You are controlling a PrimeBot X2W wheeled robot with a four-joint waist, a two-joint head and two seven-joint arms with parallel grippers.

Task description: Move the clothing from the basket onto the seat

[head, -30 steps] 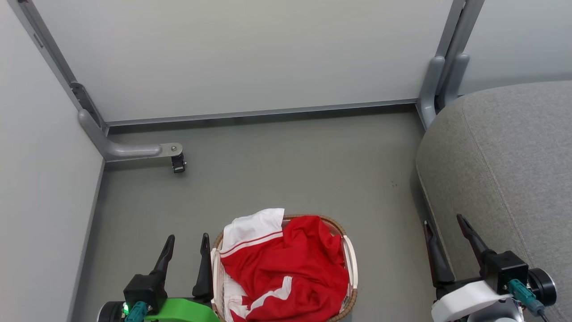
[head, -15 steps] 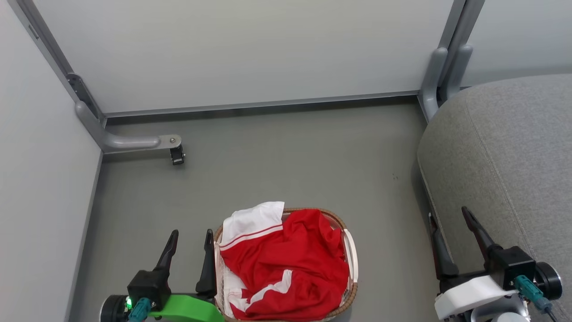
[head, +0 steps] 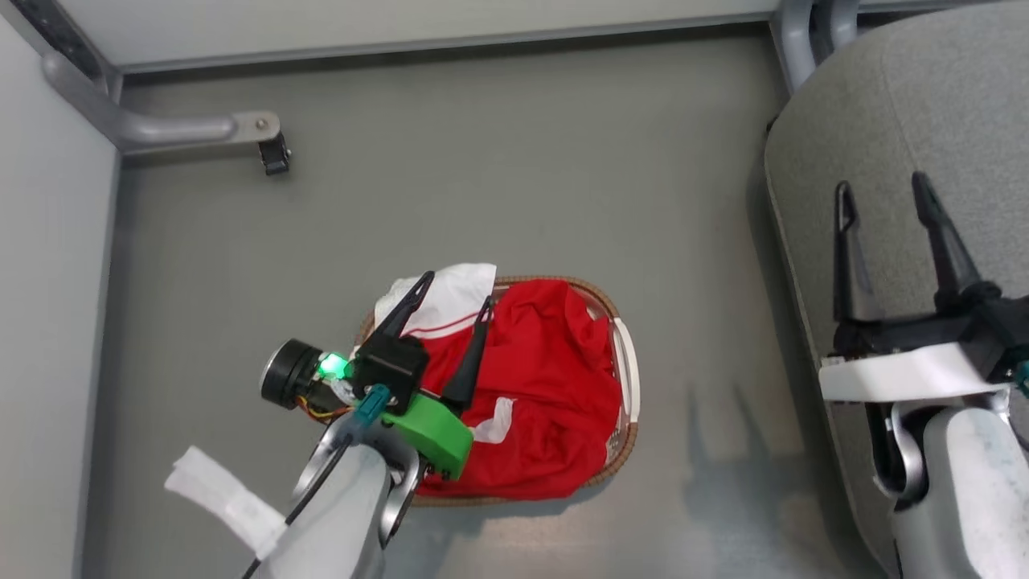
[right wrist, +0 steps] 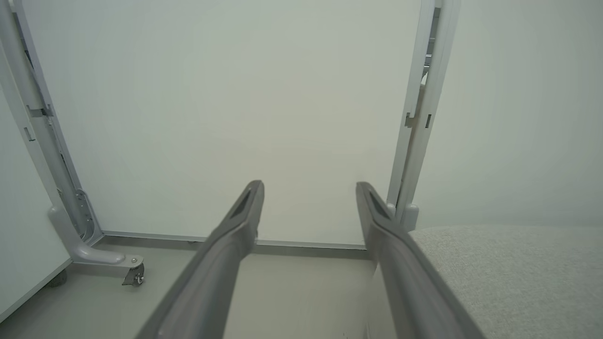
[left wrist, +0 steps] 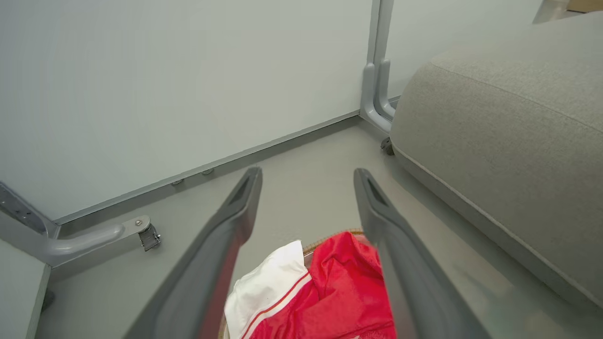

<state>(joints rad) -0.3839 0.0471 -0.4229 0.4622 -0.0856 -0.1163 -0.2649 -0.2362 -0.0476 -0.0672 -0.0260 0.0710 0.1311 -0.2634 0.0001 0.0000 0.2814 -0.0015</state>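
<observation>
Clothing [head: 539,402] in red and white lies in the basket [head: 629,362], but my left gripper [head: 457,287] has come from beside this basket to above it, jaws apart and empty, so I think grasping is next, while my right gripper [head: 880,183], jaws also spread, waits over the seat [head: 924,96].

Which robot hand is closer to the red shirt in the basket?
Left. The left gripper is open just over the red clothing in the basket. The right gripper is open too, far off to the side by the grey seat.
</observation>
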